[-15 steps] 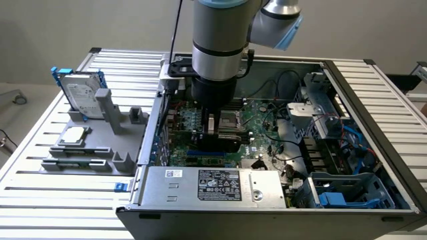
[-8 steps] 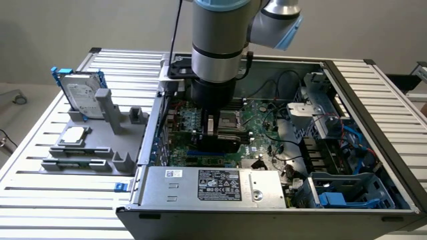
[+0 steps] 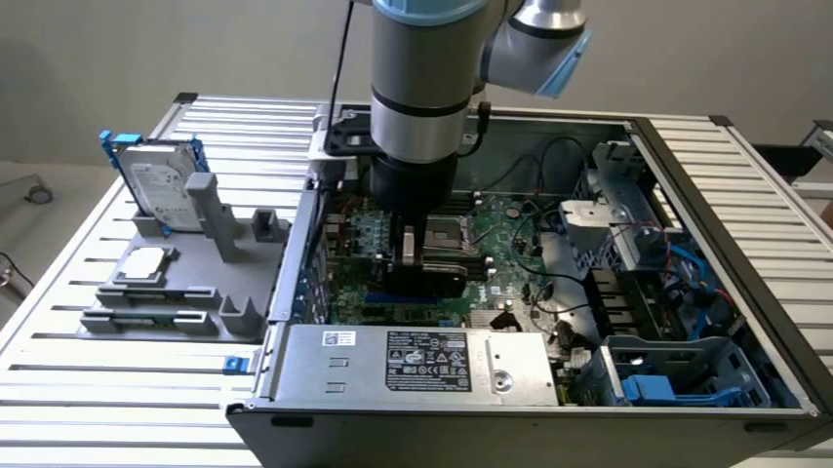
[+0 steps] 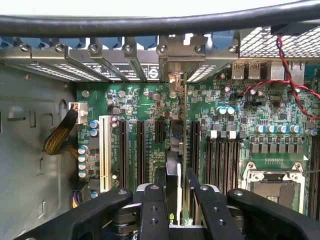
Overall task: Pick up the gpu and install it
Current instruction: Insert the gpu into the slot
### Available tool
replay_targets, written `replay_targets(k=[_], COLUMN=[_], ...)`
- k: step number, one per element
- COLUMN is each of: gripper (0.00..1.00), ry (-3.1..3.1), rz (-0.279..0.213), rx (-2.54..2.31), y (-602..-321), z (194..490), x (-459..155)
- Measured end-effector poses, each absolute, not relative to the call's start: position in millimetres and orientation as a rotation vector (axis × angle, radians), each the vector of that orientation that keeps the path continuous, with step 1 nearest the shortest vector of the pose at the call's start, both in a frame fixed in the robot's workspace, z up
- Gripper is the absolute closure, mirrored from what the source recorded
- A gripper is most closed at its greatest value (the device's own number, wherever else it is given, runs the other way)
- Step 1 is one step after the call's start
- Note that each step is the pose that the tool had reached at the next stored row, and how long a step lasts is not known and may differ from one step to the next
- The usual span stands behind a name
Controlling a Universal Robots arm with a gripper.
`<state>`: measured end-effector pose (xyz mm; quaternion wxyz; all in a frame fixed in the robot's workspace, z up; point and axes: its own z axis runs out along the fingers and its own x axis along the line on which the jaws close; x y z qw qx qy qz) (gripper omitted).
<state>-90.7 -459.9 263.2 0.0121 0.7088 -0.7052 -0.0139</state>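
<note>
The gpu (image 4: 178, 185) is edge-on between the opening fingers of the gripper (image 4: 176, 207). It is upright, low inside the open case (image 3: 521, 429), so that its lower edge lines up with a motherboard (image 4: 240, 115) slot. Whether it is seated cannot be judged.

Slatted metal table (image 3: 78, 400). Standing directly on it: open computer case (image 3: 521, 437); grey parts holder (image 3: 170, 310) just beside, toward exterior view's left; small blue clip (image 3: 234, 364) between.
</note>
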Motion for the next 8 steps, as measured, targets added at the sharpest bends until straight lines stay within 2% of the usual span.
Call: replay_targets(k=[8], gripper=[0.74], ry=[-2.183], rz=[-0.039], rx=[2.228], y=[-459.9], z=[261.1], x=[-91.0])
